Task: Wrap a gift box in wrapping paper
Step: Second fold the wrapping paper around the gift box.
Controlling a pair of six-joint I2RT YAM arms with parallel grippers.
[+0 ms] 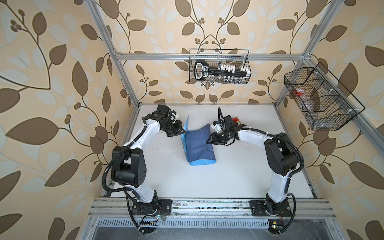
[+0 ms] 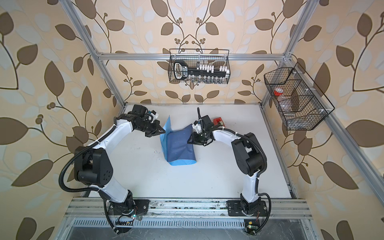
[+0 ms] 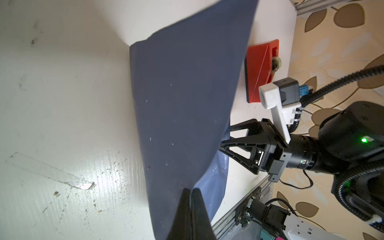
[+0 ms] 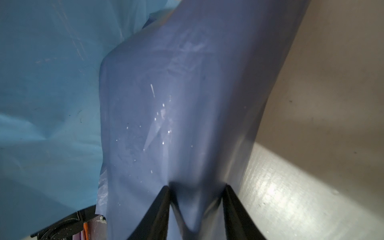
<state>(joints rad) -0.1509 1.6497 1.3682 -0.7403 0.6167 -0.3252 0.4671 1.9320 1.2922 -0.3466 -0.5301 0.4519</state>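
Both reach inward, elbows bent — left pincer (image 1: 184,131) clamped on the wrapping paper (image 1: 197,145), right pincer (image 1: 208,141) part open around its other side.

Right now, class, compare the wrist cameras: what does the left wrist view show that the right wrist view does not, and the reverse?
Only the left wrist view: the red tape dispenser, the right gripper seen from outside, reaching behind the wrapping paper, and the left gripper shut on that paper's edge. Only the right wrist view: the paper's light sky-blue face, and paper filling the gap between the right gripper's fingers. Both: the paper's dark slate face and the white table.
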